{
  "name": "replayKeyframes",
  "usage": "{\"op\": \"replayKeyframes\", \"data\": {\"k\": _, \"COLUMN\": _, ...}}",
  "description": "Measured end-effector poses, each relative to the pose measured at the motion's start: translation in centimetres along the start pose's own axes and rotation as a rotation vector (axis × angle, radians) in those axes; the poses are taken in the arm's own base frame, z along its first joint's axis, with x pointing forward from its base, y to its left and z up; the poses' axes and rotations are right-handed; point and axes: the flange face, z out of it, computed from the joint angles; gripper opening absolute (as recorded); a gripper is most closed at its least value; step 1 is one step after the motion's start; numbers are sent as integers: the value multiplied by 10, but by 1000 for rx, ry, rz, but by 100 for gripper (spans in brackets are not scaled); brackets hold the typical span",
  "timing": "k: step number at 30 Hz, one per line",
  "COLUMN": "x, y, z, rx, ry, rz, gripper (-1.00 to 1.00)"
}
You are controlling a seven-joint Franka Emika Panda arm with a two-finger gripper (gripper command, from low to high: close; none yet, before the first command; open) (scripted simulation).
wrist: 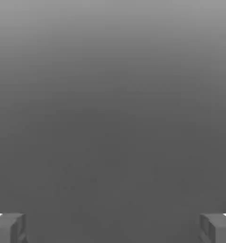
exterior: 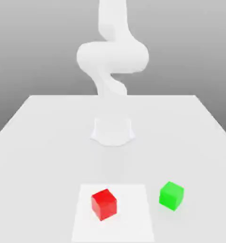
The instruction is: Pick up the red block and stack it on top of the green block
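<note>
Approaching off-square to the turned red cube (exterior: pixel 104 204) was judged liable to knock it askew; the gripper (wrist: pixel 113 228) was found wide open, nothing held.

Two blocks before my base, low in the frame
Toward the bottom, left of centre, the red block (exterior: pixel 104 204) sits on a square sheet (exterior: pixel 133 223) lying on the table (exterior: pixel 48 156); the green block (exterior: pixel 171 195) rests off the sheet, at lower right, while my base (exterior: pixel 113 130) stands behind both, mid-frame.
</note>
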Motion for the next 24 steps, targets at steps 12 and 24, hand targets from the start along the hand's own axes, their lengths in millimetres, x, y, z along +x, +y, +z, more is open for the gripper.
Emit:
{"op": "replayKeyframes", "data": {"k": 12, "x": -68, "y": 102, "z": 257, "rx": -435, "ry": -98, "rz": 457, "gripper": 0}}
{"op": "replayKeyframes", "data": {"k": 24, "x": -174, "y": 226, "z": 374, "rx": -699, "ry": -218, "rz": 851, "gripper": 0}}
